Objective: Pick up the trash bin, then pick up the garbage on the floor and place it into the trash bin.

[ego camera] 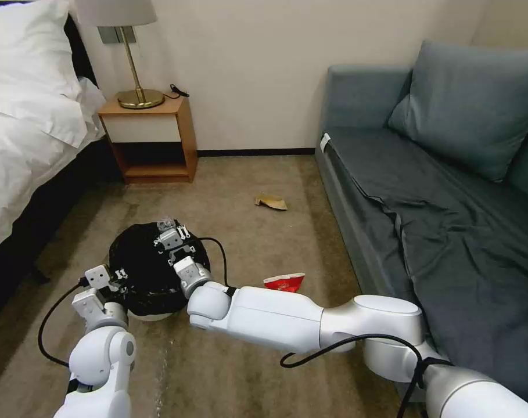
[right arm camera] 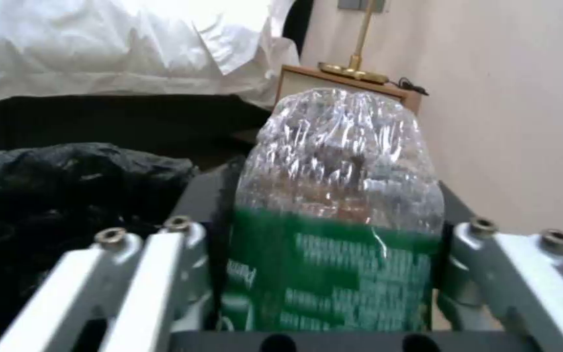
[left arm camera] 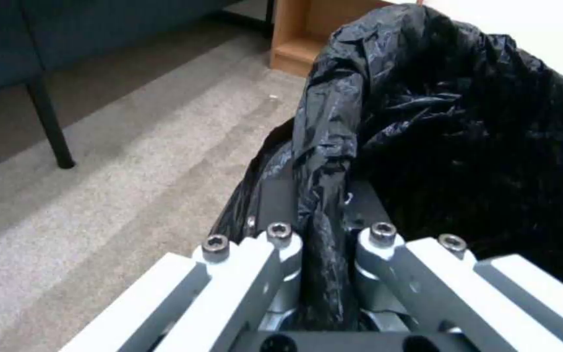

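Bottle (right arm camera: 337,215) release is the step in hand, judged from the frames: the right gripper (ego camera: 172,238) hangs over the trash bin (ego camera: 153,270), toward the rim farthest from the robot, opening around the clear, green-labelled bottle, whose crinkled body stands out between the jaws in the right wrist view. To do this well, the gripper should be well inside the ring of the black bag before it lets go, since near the rim the bottle could catch the plastic and roll back onto the carpet. A low, plain drop suits such a light thing.

The left gripper (left arm camera: 320,274) is at the bin's rim nearest the robot, pinched tight on a fold of the black liner and the edge beneath it. It needs to keep the bin level and still, because a tilt would close the opening under the bottle.

Two more pieces of garbage lie on the carpet apart from the bin: a red-and-white crumpled wrapper (ego camera: 284,282) just beside it on the sofa (ego camera: 438,191) side, and a gold-brown wrapper (ego camera: 271,202) farther off, beyond the bin towards the wall.
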